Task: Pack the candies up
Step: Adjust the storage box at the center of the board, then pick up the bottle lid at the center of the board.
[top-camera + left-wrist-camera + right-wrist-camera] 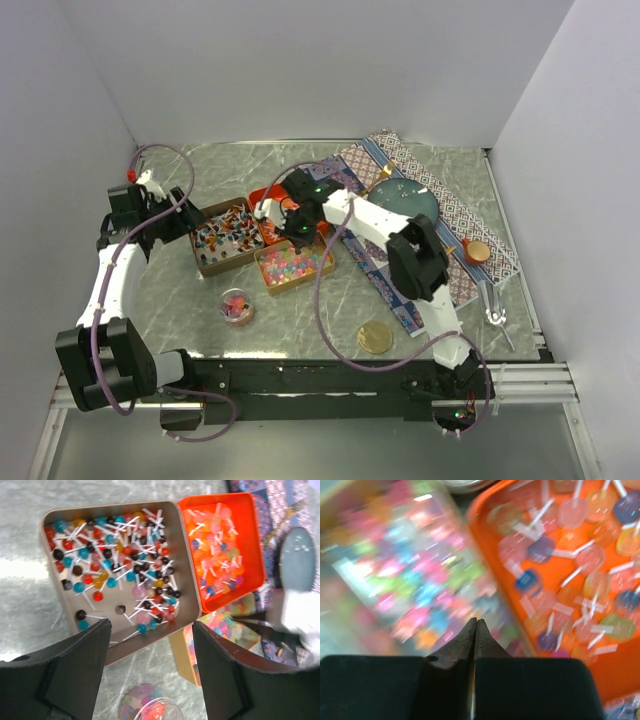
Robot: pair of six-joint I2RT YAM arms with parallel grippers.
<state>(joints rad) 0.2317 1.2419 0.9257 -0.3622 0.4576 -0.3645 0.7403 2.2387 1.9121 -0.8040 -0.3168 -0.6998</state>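
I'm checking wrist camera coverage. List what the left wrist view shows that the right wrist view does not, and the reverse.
Left wrist only: the tan tin of round lollipops, a clear cup of sweets, and the open left gripper. Right wrist only: a clear look at the right gripper, fingertips pressed together. Both: the orange tin of flat lollipops and the jelly tin, blurred in the right wrist view.

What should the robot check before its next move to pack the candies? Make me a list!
1. Left gripper open: ok, fingers wide apart, holding nothing.
2. Right gripper open: not ok, shut with nothing between the fingers.
3. Tan tin and orange tin uncovered: ok.
4. Right wrist view sharp: not ok, blurred.
5. Room left in the little clear cup: cannot tell.
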